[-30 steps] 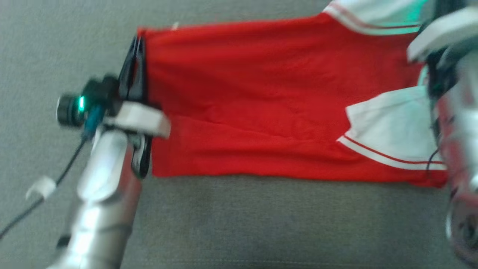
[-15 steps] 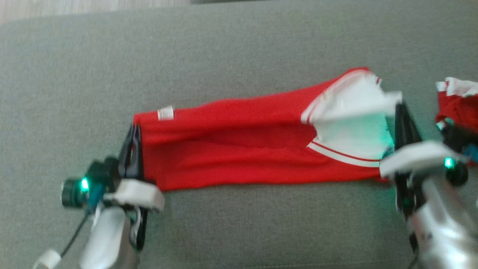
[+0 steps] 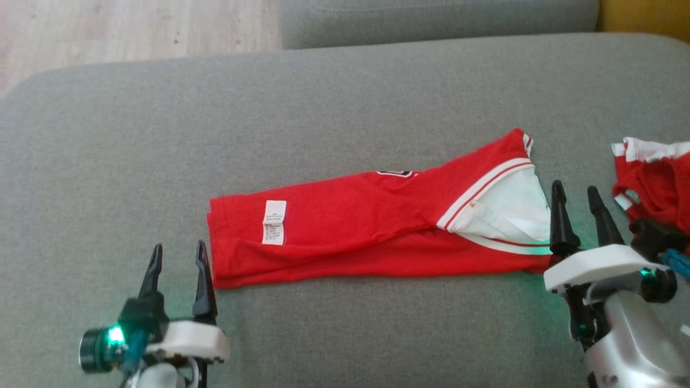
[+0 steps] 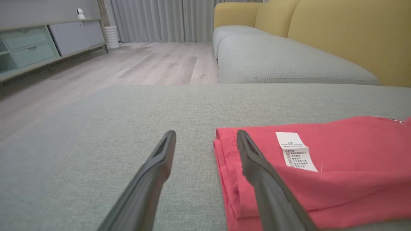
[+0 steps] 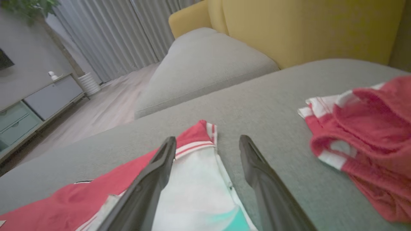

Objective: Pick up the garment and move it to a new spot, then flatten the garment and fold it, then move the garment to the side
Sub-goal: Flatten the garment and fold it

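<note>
on the grey sofa cushion [image 3: 345, 97] the red garment [image 3: 366, 237] lies in a long folded band, the left gripper [image 3: 179, 256] and right gripper [image 3: 575, 194] gaping empty at its ends, so i'd guess folding continues: regrip both ends.

Your left hand [image 3: 179, 246] and right hand [image 3: 574, 186] each carry two long, tapering black fingers [image 3: 204, 283] on a white plate [image 3: 190, 339]. Green lights [image 3: 115, 334] glow by the black wrist cameras [image 3: 92, 351]; the right forearm [image 3: 630, 345] is silver.
</note>
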Controlling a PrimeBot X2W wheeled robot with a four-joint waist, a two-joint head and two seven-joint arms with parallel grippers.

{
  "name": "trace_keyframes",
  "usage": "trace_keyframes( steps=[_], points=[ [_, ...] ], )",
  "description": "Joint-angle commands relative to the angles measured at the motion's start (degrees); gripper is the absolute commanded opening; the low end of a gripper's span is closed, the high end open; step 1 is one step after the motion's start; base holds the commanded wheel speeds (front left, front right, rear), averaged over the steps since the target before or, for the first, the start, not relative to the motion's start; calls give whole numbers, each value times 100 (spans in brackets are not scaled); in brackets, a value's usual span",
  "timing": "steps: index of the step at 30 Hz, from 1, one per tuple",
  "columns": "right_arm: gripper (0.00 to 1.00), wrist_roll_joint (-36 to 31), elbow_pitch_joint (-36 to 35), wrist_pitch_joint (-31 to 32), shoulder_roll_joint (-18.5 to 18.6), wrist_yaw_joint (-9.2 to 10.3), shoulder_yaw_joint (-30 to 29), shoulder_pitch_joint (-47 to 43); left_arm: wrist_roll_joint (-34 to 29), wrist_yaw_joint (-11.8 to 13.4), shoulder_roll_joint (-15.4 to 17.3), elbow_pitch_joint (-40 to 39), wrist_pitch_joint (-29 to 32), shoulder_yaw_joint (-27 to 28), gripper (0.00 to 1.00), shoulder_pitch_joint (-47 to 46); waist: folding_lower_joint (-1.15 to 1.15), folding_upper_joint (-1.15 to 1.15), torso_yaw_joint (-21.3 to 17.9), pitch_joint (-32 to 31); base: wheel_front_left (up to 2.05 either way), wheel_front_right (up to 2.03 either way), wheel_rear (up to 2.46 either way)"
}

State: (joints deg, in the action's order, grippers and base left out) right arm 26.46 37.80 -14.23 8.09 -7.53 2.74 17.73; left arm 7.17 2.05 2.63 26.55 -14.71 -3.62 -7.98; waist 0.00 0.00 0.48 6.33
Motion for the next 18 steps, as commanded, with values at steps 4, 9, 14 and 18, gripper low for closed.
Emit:
trace_keyframes(
  steps=[4,9,14,18],
  points=[
    [100,-903,-621,-74,-233,4,-293,-258,-338,175,28,-472,-29,99,100,297,0,0,112,-225,0,0,0],
    [100,-1473,-713,-75,-460,4,-574,-602,-492,273,27,-563,-29,-26,100,735,0,0,207,-406,0,0,0],
    [100,-1632,-627,-76,-512,4,-653,-624,-432,283,26,-609,-29,-129,100,863,0,0,285,-392,0,0,0],
    [100,-1966,-153,-76,-513,4,-770,-132,-341,222,25,-564,-29,-295,100,679,0,0,394,-131,0,0,0]
  ],
)
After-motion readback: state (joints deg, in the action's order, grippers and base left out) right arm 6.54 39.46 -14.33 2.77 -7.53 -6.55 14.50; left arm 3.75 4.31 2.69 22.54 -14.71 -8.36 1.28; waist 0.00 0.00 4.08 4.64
